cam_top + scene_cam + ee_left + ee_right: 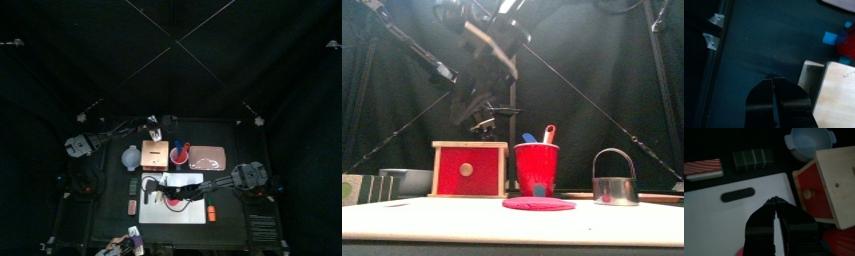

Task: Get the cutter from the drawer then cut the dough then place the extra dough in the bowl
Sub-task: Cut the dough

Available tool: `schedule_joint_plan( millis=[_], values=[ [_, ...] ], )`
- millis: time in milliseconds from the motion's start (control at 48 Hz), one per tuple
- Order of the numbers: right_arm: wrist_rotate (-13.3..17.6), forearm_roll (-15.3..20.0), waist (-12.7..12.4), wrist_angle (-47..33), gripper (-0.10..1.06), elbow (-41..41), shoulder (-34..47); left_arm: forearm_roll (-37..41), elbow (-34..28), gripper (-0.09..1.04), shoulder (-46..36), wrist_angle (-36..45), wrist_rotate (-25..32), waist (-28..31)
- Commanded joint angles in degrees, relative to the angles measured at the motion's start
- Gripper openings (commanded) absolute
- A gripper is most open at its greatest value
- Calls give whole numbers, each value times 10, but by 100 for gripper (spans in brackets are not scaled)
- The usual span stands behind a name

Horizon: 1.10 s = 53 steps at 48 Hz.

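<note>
- Two grippers, each with its jaws pressed together and nothing between them.
- The left gripper [772, 77] hangs over bare table behind the box [834, 95], close to its back edge.
- The right gripper [773, 200] hovers over the board [731, 210]. Its tips point toward the board's left edge and stand apart from it.
- The drawer front sits flush with the box, so the drawer looks shut.
- The cutter [615, 187] stands upright with its wire handle up, out in the open to the right of the cup [536, 165] in the front view.
- The dough [539, 204] lies flat on the board, just before the cup.
- The bowl [811, 140] sits beside the box, on its left in the top view.
- The cup holds a blue and a red knife.
</note>
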Motion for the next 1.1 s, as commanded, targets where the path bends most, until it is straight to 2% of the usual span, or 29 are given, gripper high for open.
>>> schedule_joint_plan(
  millis=[21,104,188,292,354,438,521,583,688,854,1021,1104],
  values=[
    [9,-13,18,31,17,17,-66,-18,11,29,-39,-58,-16,4],
    [10,-12,32,62,22,36,-90,-43,36,29,-60,-113,-24,1],
    [10,-5,51,106,33,54,-108,-55,67,29,-82,-164,-23,0],
    [11,-1,72,144,52,73,-121,-66,104,29,-105,-217,-26,-20],
    [12,4,80,164,68,85,-130,-78,127,29,-116,-250,-26,-38],
    [12,27,86,179,84,94,-141,-104,163,29,-139,-300,-25,-70],
    [11,71,86,187,94,105,-152,-123,191,29,-162,-347,-25,-100],
    [7,115,83,187,95,123,-171,-134,209,29,-178,-379,-25,-124],
    [-1,159,77,184,94,160,-208,-149,235,29,-210,-420,-25,-169],
    [-2,190,59,160,94,234,-287,-154,265,29,-254,-483,-25,-253],
    [-4,211,25,106,94,310,-335,-149,316,30,-283,-573,-25,-324],
    [-21,225,3,73,94,345,-341,-149,346,30,-288,-621,-25,-353]
  ],
)
